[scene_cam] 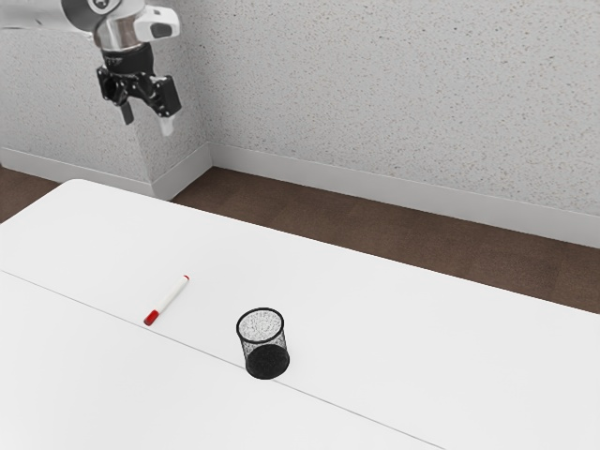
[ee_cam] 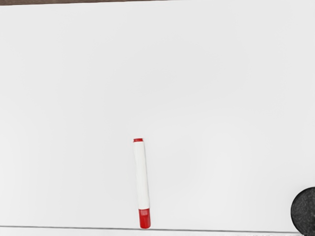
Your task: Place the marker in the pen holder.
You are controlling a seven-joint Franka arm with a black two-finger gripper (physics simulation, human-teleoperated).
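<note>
The fingers [scene_cam: 127,113] are hanging high, released and spread apart. The white marker [ee_cam: 141,177] is lying on the tabletop [scene_cam: 394,309], its red cap [ee_cam: 144,218] just beside the seam [ee_cam: 74,227], nearer the rounded corner than the black mesh pen holder [scene_cam: 267,362], which is standing upright at that seam.

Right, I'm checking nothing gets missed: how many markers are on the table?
1. The red-capped marker lies flat on the white table, beside the upright mesh pen holder, not touching it.
</note>
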